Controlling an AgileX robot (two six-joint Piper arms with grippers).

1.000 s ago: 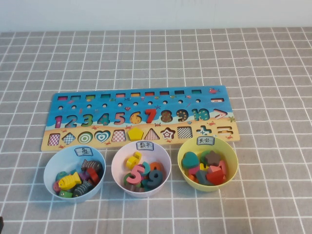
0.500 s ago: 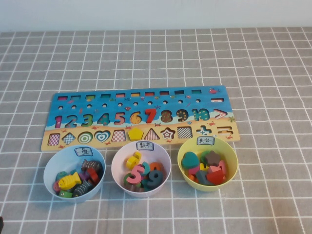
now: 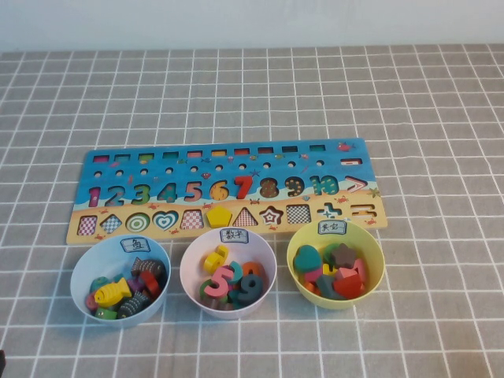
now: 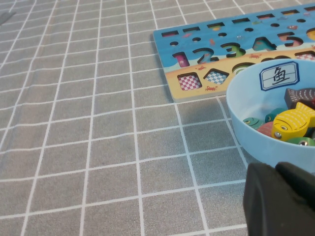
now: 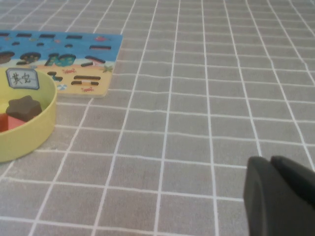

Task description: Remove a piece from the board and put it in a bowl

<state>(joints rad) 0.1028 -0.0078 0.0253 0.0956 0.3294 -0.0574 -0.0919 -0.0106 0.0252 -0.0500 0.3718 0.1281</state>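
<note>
My jaws look pressed together and empty on both the left gripper [image 4: 281, 196] and right gripper [image 5: 278, 194], low near the table's front. The piece [image 3: 350, 285] lies in the bowl [image 3: 296, 272], just before the board [image 3: 118, 169].

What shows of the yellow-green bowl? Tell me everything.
The yellow-green bowl is round, smooth, plastic-looking and upright on the grey checked cloth. It is the rightmost of three bowls, just in front of the puzzle board at its right end. A small white label sits on its far rim. Inside is a heap of shape blocks, among them a brown star. Neither the left gripper nor the right gripper is near it.
</note>
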